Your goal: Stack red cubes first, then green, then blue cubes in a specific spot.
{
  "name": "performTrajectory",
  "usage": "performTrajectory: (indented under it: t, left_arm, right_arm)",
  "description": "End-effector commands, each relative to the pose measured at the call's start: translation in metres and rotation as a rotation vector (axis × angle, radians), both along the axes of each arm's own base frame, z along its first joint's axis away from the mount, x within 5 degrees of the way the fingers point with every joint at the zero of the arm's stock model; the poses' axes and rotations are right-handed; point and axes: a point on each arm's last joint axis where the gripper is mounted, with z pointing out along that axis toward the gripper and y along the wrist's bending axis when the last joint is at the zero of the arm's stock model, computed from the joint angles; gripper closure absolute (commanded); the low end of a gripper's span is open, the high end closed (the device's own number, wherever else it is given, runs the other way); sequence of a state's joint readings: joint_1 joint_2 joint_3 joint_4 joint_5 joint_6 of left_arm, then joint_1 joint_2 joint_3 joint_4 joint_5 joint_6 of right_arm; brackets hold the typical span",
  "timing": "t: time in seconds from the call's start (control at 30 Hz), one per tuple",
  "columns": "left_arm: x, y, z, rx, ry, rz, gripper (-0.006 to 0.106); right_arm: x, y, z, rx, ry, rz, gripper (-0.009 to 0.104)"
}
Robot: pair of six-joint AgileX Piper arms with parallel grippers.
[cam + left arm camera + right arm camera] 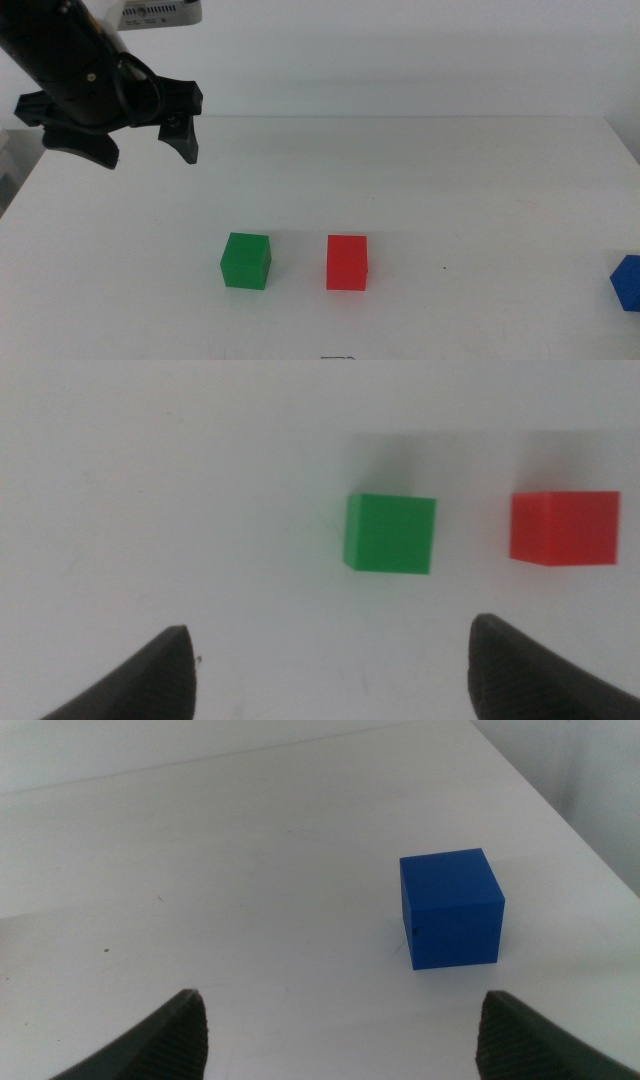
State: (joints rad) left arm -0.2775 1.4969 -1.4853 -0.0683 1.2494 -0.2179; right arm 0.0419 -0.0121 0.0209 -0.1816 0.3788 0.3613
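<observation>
The left gripper (150, 155) hangs in the air over the far left part of the white table (450, 170), its two dark jaws spread wide with nothing between them, tips pointing down toward the tabletop. It is well apart from the cubes. The green cube (246, 261) sits flat on the table nearer the front, left of the middle, and the red cube (347, 263) sits just beside it on its right, with a clear strip of bare table between the two, so they are not touching. Both stand square on their bases, not tilted. Through the left wrist camera the same pair shows ahead of the open jaws: the green cube (391, 533) lies roughly in line with the gap between the jaws, the red cube (564, 528) off to one side, beyond the line of one jaw, and the left gripper (330, 660) is holding nothing. The blue cube (628, 282) rests alone at the far right edge of the middle view, partly cut off by the frame, well apart from the red and green ones. The right arm itself is out of the middle view; its wrist camera shows the right gripper (345, 1030) with jaws set wide and empty, low over the table, with the blue cube (451, 908) standing upright on the white surface ahead of it, nearer one jaw than the other and close to the table's edge. No cube is stacked on another; all three sit directly on the tabletop.
</observation>
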Motion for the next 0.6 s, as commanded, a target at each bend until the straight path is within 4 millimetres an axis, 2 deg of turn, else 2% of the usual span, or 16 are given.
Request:
performTrajectory:
  t: [0.0,0.3,0.47,0.57]
  left_arm:
    - [-0.014,0.0,0.015,-0.027,0.013,-0.024,0.007]
    - [-0.013,-0.004,0.013,-0.039,0.017,-0.101,0.007]
    - [-0.003,-0.012,-0.001,-0.073,0.075,-0.111,0.007]
    - [0.003,-0.024,-0.014,-0.055,0.114,-0.141,0.007]
  right_arm:
    - [0.0,0.0,0.008,-0.029,-0.078,0.005,0.021]
    - [0.0,0.0,0.008,-0.029,-0.078,0.005,0.021]
    - [0.0,0.0,0.008,-0.029,-0.078,0.005,0.021]
    - [0.0,0.0,0.008,-0.029,-0.078,0.005,0.021]
